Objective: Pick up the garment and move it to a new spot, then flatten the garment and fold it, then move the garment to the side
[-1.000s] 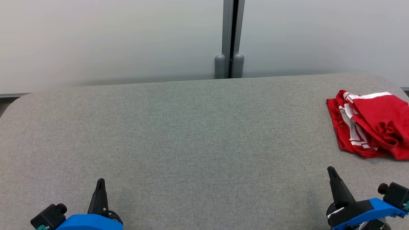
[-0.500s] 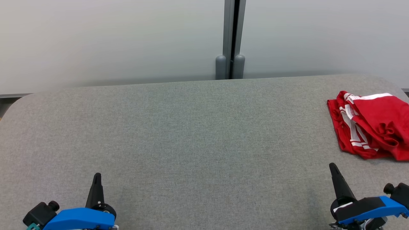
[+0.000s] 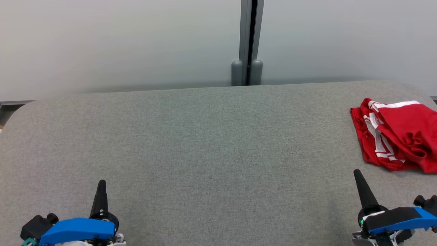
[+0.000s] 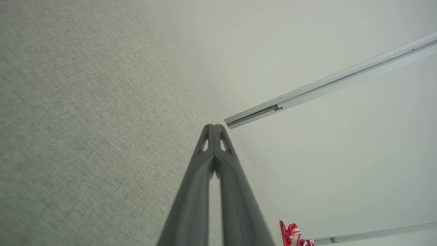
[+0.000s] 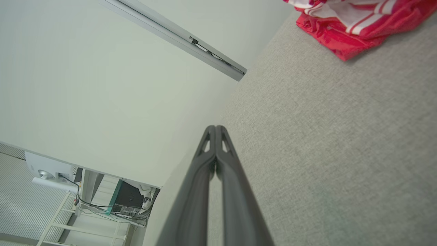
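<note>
The garment [image 3: 397,135], red with white stripes, lies crumpled at the far right of the grey table [image 3: 205,143], partly cut off by the frame edge. It also shows in the right wrist view, garment [image 5: 355,24] at the top right, and small in the left wrist view, garment [image 4: 295,235] at the bottom. My right gripper [image 3: 357,173] hovers at the lower right, a short way in front of the garment and apart from it, shut and empty, as in its own view [image 5: 215,128]. My left gripper [image 3: 101,183] sits at the lower left, shut and empty [image 4: 214,126].
A pale wall with a grey vertical post [image 3: 251,41] stands right behind the table's far edge. The table's rounded left corner [image 3: 20,109] and right corner are in view. Shelving and cables [image 5: 102,201] show beyond the table in the right wrist view.
The left gripper has drifted slightly up and left, the right slightly up. The whole scene has shifted a little down and right, so the camera has moved. The garment lies as before.
</note>
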{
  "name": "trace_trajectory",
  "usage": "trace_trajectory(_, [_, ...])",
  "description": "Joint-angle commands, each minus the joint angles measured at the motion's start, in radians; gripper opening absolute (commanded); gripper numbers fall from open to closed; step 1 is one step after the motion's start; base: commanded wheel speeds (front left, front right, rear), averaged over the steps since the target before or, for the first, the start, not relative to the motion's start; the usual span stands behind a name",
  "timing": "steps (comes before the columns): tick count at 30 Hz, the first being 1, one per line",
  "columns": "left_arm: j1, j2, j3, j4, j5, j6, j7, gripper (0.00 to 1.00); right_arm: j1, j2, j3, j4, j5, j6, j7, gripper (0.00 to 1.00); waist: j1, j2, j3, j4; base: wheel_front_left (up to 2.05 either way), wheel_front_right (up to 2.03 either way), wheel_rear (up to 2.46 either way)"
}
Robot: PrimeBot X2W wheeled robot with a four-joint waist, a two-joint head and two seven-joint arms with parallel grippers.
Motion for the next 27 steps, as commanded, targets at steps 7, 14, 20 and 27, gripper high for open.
trace_trajectory(7, [-0.033,-0.002,0.02,-0.02,-0.077,-0.01,0.024,0.0,-0.027,-0.002,-0.005,-0.005,0.093,0.0,0.01,0.0,-0.0001,0.0,-0.002,0.002,0.0,0.0,0.0])
trace_trajectory(14, [-0.039,-0.006,0.031,-0.027,-0.137,-0.012,0.042,0.0,-0.032,-0.002,-0.007,-0.003,0.162,0.001,0.016,0.0,-0.0001,0.0,-0.004,0.004,0.0,0.0,0.0])
trace_trajectory(20, [-0.045,-0.009,0.041,-0.032,-0.186,-0.014,0.056,0.0,-0.037,-0.002,-0.009,-0.001,0.218,0.001,0.02,0.0,-0.0001,0.0,-0.006,0.005,0.0,0.0,0.0])
trace_trajectory(27, [-0.05,-0.012,0.051,-0.037,-0.241,-0.017,0.072,0.0,-0.04,-0.002,-0.011,0.001,0.28,0.001,0.026,0.0,-0.0001,0.0,-0.008,0.007,0.0,0.0,0.0])
